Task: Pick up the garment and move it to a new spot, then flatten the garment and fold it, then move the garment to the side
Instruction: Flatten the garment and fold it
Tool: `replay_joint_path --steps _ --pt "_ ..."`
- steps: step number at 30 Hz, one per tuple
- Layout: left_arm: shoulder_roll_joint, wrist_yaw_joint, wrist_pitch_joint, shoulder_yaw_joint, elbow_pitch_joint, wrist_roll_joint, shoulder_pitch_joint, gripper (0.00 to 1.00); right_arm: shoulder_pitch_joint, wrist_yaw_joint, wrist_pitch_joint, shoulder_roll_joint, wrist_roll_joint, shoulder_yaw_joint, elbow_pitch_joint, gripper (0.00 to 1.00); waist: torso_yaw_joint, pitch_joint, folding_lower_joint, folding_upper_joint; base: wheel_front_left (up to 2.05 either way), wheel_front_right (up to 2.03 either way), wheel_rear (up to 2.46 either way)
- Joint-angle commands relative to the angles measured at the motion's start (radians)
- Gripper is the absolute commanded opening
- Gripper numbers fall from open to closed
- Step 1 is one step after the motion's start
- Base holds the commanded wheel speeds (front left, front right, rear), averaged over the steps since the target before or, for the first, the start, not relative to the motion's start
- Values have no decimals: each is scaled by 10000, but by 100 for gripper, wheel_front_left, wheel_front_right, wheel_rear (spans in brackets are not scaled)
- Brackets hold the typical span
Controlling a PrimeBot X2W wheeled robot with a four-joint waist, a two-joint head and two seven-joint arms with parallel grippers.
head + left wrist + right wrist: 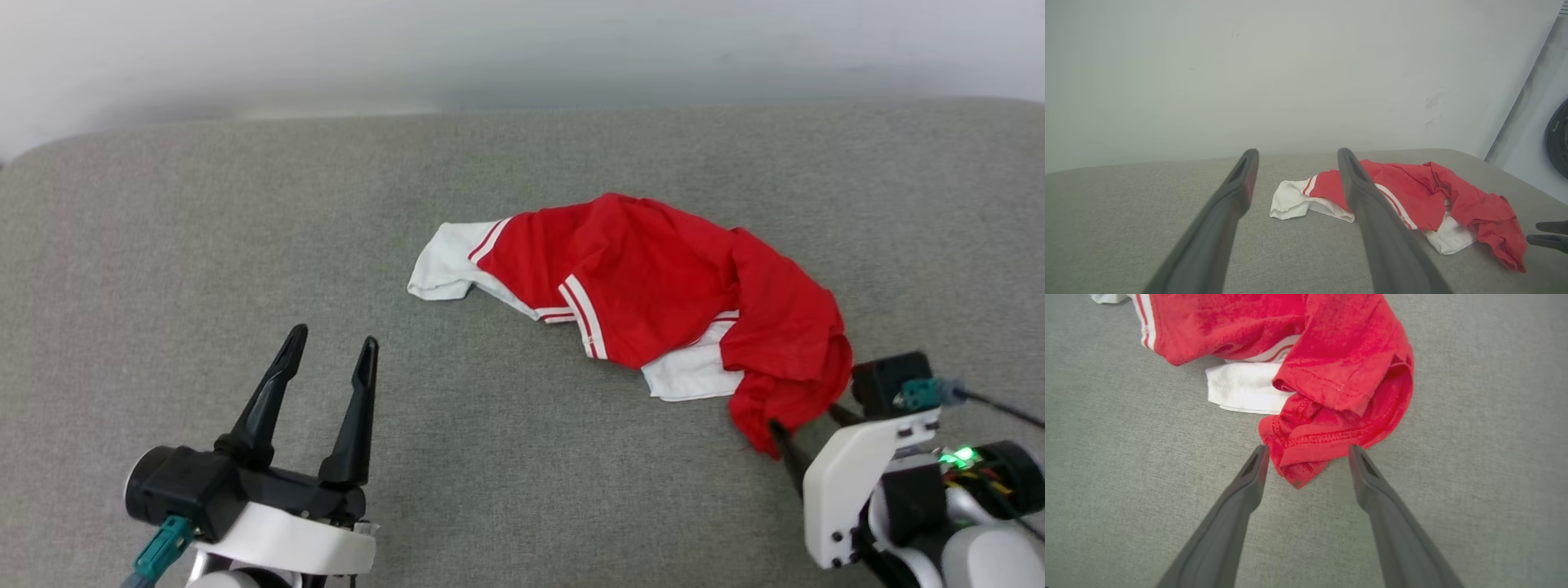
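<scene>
Grey woven upholstered surface [204,245], broad and flat, meeting a pale plain wall [1249,61] at its far edge.

The garment [653,278] lies crumpled right of centre on this surface, drawn out in a loose arc from far left to near right. It is a red jersey shirt. One white sleeve [445,261] is spread flat at its left end, and a second white panel shows beneath the red folds nearer the robot. Red-and-white striped trim [584,314] runs along a folded edge near the middle. No lettering is exposed.

Left gripper [335,336], lower left in the head view: fingers spread wide and holding nothing, above bare fabric, well apart from the garment.

Right gripper [1307,449], lower right in the head view: fingers likewise spread. They straddle the stitched red hem corner [1314,437] that forms the garment's nearest end. The cloth sits between the two tips, unclamped. Whether either tip touches the cloth cannot be settled from these views.
</scene>
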Motion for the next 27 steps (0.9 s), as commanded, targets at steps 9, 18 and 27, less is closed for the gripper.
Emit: replay_joint_path --steps 9,18,27 --pt "-2 -15 -26 -267 39 -101 -626 100 -699 -5 2313 -593 216 -131 -191 100 775 895 0 0 0 0 0" --pt "21 -15 -27 -388 126 -129 -876 100 -751 -7 2376 -824 -41 -256 819 100 1216 1352 0 0 0 0 0" --pt "55 -16 -27 -576 315 -12 -849 100 -574 -13 1946 -1291 -140 -998 1443 0 1217 1161 0 0 0 0 0"
